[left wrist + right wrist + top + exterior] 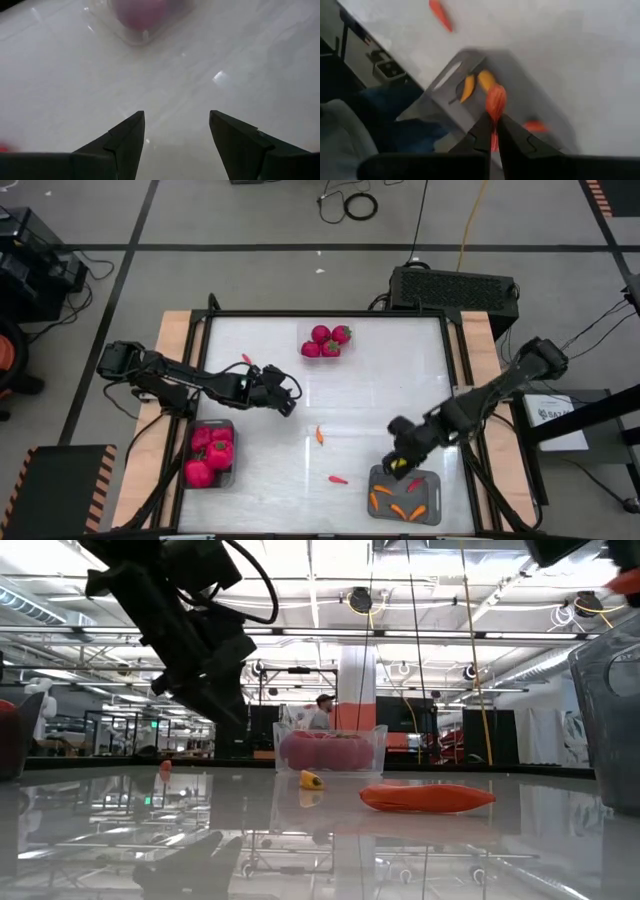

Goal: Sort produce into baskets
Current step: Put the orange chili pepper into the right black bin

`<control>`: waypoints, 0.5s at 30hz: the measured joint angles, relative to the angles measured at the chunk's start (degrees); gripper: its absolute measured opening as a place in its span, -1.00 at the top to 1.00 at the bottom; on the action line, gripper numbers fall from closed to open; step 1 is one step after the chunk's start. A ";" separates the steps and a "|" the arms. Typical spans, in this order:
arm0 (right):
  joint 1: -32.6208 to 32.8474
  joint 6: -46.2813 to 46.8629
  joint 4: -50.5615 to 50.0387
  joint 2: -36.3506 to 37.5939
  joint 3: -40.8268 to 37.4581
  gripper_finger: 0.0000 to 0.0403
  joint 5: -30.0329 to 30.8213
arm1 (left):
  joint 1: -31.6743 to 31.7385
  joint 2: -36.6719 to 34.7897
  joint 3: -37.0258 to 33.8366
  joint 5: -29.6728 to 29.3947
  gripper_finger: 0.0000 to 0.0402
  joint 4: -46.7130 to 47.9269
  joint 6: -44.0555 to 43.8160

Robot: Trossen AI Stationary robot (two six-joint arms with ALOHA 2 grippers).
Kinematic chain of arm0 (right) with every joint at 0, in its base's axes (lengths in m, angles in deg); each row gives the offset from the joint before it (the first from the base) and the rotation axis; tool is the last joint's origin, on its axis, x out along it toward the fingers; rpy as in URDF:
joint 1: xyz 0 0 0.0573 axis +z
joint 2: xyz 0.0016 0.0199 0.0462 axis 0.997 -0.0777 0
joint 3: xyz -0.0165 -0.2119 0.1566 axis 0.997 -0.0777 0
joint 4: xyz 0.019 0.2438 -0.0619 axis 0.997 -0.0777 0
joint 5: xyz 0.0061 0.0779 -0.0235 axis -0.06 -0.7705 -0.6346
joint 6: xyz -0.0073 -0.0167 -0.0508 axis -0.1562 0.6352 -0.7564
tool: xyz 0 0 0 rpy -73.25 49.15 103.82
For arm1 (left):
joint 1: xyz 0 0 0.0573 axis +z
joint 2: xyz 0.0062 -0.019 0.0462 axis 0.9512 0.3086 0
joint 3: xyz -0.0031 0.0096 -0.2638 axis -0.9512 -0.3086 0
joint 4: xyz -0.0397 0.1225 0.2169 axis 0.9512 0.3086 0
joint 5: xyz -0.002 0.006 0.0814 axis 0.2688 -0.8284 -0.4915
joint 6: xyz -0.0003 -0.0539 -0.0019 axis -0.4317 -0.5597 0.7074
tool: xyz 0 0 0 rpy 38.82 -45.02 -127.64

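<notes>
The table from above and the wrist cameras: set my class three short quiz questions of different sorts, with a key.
1. True or false: the right gripper is shut on an orange pepper above the grey bin.
2. Which holds the round red pieces with green tops? A) the clear tray B) the left grey bin C) the black box
3. Fill in: the left gripper hangs open over the bare ____.

Key: 1 true; 2 A; 3 table.

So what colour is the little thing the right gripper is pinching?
Orange-red. The slender pepper-like piece in the right gripper shows best in the right wrist view.
</notes>
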 joint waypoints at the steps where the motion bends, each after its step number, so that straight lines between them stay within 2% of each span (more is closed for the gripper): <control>1: 1.14 1.30 1.04 -0.72 0.00 0.92 -0.02 | 0.28 0.00 0.00 0.01 -0.15 -0.54 1.21; 5: 5.00 5.31 7.00 -3.04 0.02 0.92 0.00 | 1.25 0.00 0.00 0.46 -0.15 -2.82 5.94; 9: 8.22 8.44 7.77 -5.24 0.02 0.90 -0.01 | 1.97 0.00 0.00 1.19 -0.15 -4.45 6.33; 15: 10.24 10.86 7.08 -7.85 0.01 0.67 -0.69 | 2.34 0.00 0.00 1.42 -0.15 -5.79 6.38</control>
